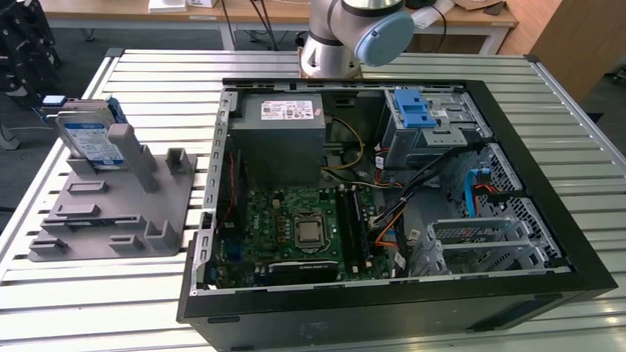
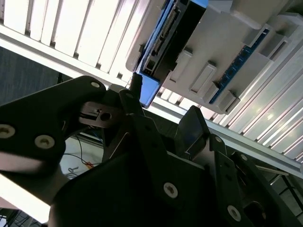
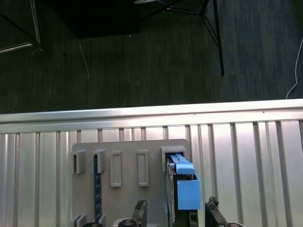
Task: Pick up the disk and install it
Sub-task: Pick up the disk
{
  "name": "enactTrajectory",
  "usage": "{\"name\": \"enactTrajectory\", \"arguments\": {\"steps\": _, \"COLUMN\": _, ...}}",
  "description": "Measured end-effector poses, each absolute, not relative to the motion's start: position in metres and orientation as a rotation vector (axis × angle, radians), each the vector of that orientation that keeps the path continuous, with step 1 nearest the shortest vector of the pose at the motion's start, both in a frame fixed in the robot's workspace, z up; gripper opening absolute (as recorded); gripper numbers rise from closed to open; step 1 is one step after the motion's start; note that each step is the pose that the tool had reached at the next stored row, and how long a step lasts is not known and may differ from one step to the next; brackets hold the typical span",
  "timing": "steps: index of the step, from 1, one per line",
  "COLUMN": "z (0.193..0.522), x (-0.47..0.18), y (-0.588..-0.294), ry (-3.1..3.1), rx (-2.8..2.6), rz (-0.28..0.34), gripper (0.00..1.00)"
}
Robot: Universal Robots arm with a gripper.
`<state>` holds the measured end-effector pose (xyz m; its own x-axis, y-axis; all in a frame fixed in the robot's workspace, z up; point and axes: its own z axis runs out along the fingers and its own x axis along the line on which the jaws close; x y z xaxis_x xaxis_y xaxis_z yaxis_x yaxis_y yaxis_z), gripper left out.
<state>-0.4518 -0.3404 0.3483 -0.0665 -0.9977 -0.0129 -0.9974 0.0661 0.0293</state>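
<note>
The disk [image 1: 88, 139] stands on edge in a slot at the far end of a grey holder [image 1: 108, 213], at the exterior view's left; its white-and-blue label and blue rail show. In the first wrist view I look down on the disk's blue rail [image 3: 182, 189]. My gripper [image 3: 175, 209] hangs open above it, one dark fingertip [image 3: 139, 207] on each side and neither touching it. The second wrist view has the black gripper [image 2: 163, 111] close to the disk's connector edge [image 2: 163, 38], with nothing held.
An open black computer case [image 1: 547, 183] lies on the slatted metal table [image 1: 98, 308] at the exterior view's right. Inside are a motherboard, cables and a metal drive cage with a blue latch [image 1: 415, 110]. The arm's base [image 1: 338, 44] stands behind the case. Dark floor lies beyond the table edge [image 3: 142, 116].
</note>
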Motion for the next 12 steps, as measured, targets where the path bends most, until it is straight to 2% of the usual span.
{"name": "enactTrajectory", "arguments": {"steps": 12, "z": 0.3423, "x": -0.4551, "y": -0.3403, "ry": -2.288, "rx": 2.141, "rz": -0.044, "gripper": 0.59}}
